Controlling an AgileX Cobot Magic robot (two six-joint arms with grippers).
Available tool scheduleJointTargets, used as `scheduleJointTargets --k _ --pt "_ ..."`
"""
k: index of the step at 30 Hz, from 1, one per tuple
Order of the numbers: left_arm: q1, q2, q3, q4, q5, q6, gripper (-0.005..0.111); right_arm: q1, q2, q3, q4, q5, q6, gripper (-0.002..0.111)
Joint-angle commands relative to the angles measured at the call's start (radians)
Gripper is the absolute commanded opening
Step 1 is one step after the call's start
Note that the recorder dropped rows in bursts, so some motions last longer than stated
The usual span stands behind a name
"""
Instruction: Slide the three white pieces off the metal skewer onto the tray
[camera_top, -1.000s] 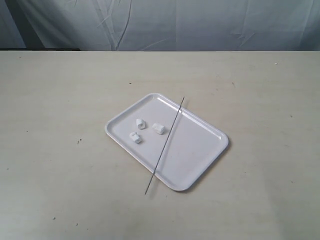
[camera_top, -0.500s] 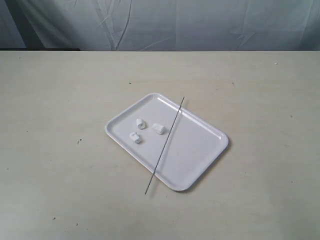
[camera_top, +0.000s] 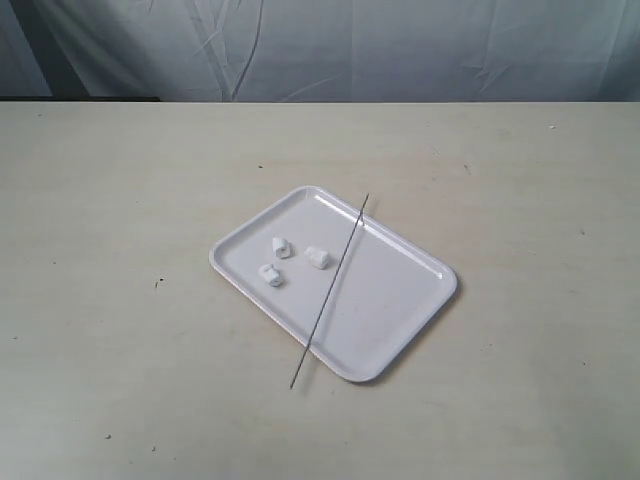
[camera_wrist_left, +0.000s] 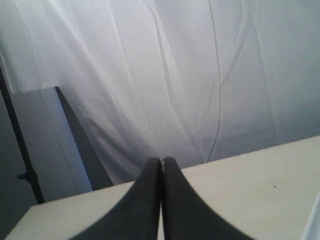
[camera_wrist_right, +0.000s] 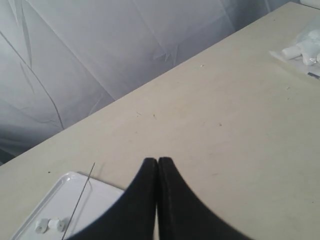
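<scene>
All three white pieces (camera_top: 282, 247) lie unmoved on the tray (camera_top: 395, 290), off the seemingly bare metal skewer (camera_top: 330, 291), so the task looks done; left pincer (camera_wrist_left: 161, 170) and right pincer (camera_wrist_right: 158, 170) are shut, empty.

So the three white pieces (camera_top: 282, 247) sit loose on the left half of the tray (camera_top: 400, 300), off the metal skewer (camera_top: 331, 288). The skewer lies diagonally across the tray, with its near end sticking out over the table (camera_top: 120, 200).

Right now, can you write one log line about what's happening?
three white pieces: loose on tray | metal skewer: bare, lying across tray | left gripper: shut, empty | right gripper: shut, empty
</scene>
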Motion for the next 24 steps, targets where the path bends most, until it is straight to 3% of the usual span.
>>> scheduleJointTargets --k 1,5,9,14,20,24 --pt "0.075 -0.052 0.015 0.209 0.159 -0.257 0.000 -0.006 -0.006 0.059 0.006 -0.015 0.000 -0.001" --pt "0.166 -0.099 0.015 0.341 0.340 -0.410 0.000 -0.006 -0.006 0.204 0.011 -0.037 0.000 -0.001" --pt "0.217 -0.138 0.036 0.406 0.378 -0.466 0.000 -0.026 -0.006 0.237 0.025 -0.256 -0.003 -0.001" --pt "0.227 -0.139 0.123 0.368 0.392 -0.561 0.000 -0.100 -0.006 0.237 0.023 -0.311 -0.047 -0.001" --pt "0.227 -0.139 0.123 0.377 0.379 -0.587 0.000 -0.173 -0.006 0.237 0.004 -0.311 -0.467 -0.001" --pt "0.227 -0.139 0.123 0.391 0.379 -0.618 0.000 -0.166 -0.006 0.237 0.008 -0.308 -0.512 -0.001"
